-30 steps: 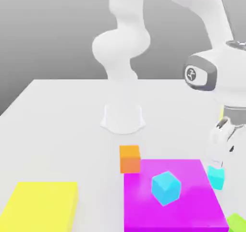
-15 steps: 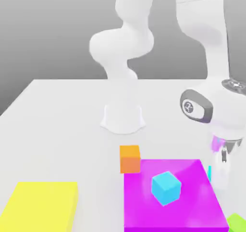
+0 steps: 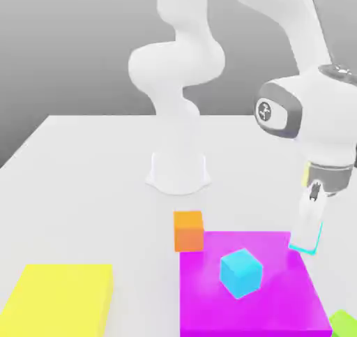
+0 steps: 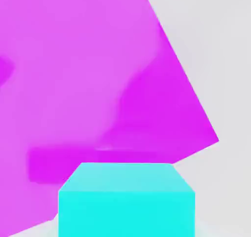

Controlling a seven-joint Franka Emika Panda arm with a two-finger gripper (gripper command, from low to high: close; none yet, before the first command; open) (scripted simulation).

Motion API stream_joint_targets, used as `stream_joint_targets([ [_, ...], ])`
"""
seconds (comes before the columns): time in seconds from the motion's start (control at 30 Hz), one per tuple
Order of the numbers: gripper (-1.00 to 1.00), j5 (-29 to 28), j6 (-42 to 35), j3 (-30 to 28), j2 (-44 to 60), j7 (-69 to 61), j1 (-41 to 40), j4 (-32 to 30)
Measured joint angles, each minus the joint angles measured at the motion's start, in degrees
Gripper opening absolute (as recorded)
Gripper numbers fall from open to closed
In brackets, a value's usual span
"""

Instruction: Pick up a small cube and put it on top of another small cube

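Above the right edge of the magenta slab (image 3: 251, 287), as the exterior view shows it, the white arm's gripper (image 3: 307, 243) hangs with its fingers pointing down, pinched narrow around the small turquoise cube (image 3: 307, 245). The cube is lifted off the white table (image 3: 90, 189) and sits between the fingertips; from the hand view the same cube (image 4: 126, 199) appears close to the camera, with the magenta surface spread beneath it.

The sky-blue cube (image 3: 241, 273) rests on top of the magenta slab, near its middle, well apart from the held cube. An orange cube (image 3: 188, 231) stands on the slab's far left corner. A yellow slab (image 3: 59, 301) lies near the table's front left corner, and a scrap of green (image 3: 344, 324) shows at the front right.

The step in hand looks like the carry: the pick is done, the stacking is not. The next move likely calls for travelling toward the slab's middle, staying high enough to clear the sky-blue cube, centring over it, then lowering squarely before letting go.
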Motion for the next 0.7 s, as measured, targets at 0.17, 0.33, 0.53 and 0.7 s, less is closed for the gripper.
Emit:
stream_joint_targets([
  [0.17, -1.0, 1.1, -8.6, -2.5, -5.4, -0.8, -7.3, 3.2],
  [0.33, -1.0, -0.2, -10.1, -2.8, -5.8, 0.2, -8.7, 4.0],
  [0.53, -1.0, -2.6, -8.5, -2.6, -3.9, 1.9, -9.1, 3.7],
  [0.7, -1.0, -3.5, -7.1, -1.8, -2.1, 2.6, -10.2, 3.5],
])
